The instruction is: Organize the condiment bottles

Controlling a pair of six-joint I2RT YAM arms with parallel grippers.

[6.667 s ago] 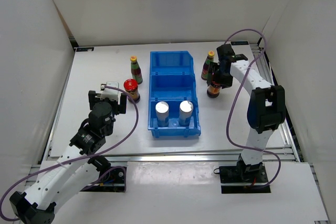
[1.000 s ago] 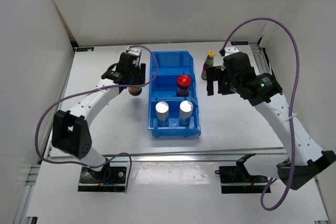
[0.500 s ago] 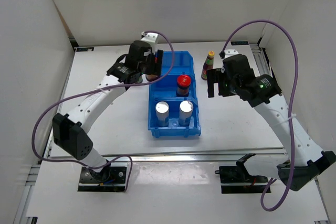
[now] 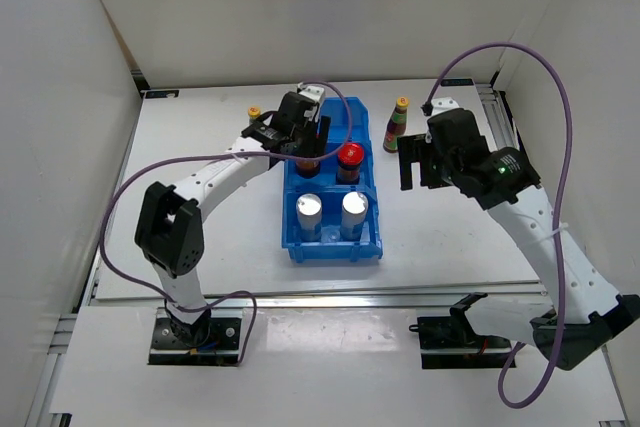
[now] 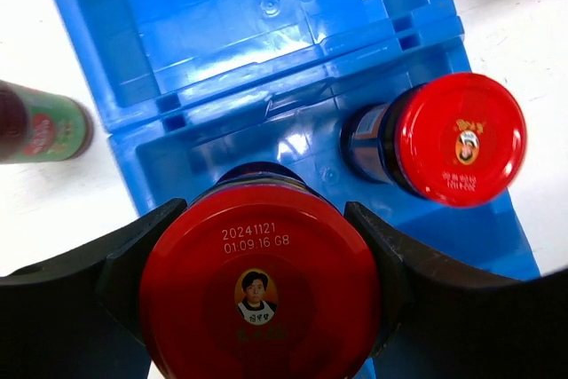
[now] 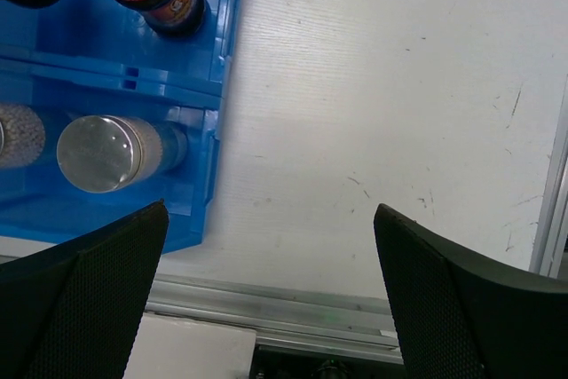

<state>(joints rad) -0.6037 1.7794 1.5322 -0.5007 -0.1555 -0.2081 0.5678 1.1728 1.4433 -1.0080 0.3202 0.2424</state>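
My left gripper [image 4: 304,143] is shut on a red-lidded jar [image 5: 262,281], holding it over the left side of the middle compartment of the blue bin [image 4: 332,109]. A second red-lidded jar [image 4: 348,157] stands in that compartment's right side. Two white silver-topped cylinders [image 4: 309,209] [image 4: 354,206] fill the near compartment. One yellow-capped bottle [image 4: 397,124] stands on the table right of the bin. Another bottle [image 4: 255,113] stands left of it, partly hidden by my left arm. My right gripper [image 4: 414,161] hangs open above bare table right of the bin, with nothing between its fingers [image 6: 470,299].
The bin's far compartment [image 5: 266,33] holds nothing. A metal rail [image 6: 355,317] runs along the table's near edge, and white walls close in the back and sides. The right arm's purple cable [image 4: 560,97] loops high over the right side.
My left arm has swung right with the jar, from the table left of the bin to above the middle compartment. The right arm has risen and opened its gripper.
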